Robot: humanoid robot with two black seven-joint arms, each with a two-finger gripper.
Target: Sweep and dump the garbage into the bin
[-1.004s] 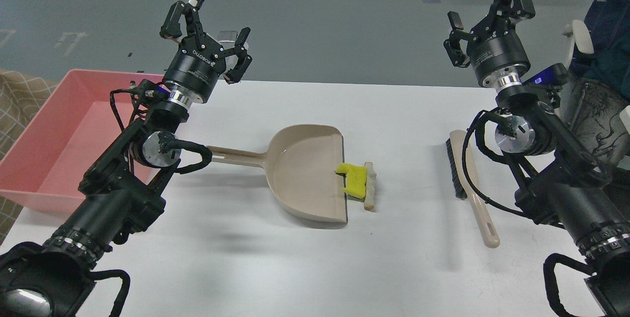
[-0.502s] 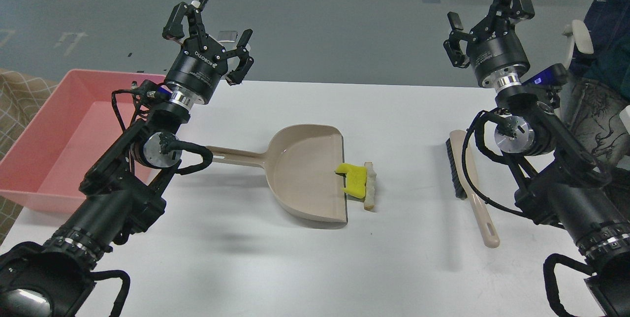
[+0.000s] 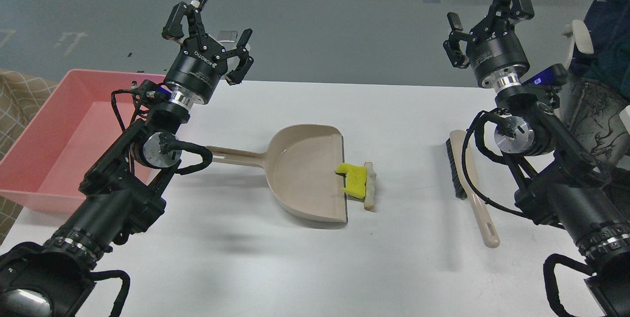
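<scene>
On the table [image 3: 418,268], nearest the right arm, the brush [image 3: 467,184] lies lengthwise, handle toward the robot, bristles facing left. Left of it, the 2 garbage pieces [image 3: 362,184] sit at the dustpan [image 3: 305,174] lip; its handle points left toward the bin [image 3: 34,144]. Farther back, the left gripper [image 3: 209,31] and right gripper [image 3: 485,16] hover spread apart, holding nothing.
</scene>
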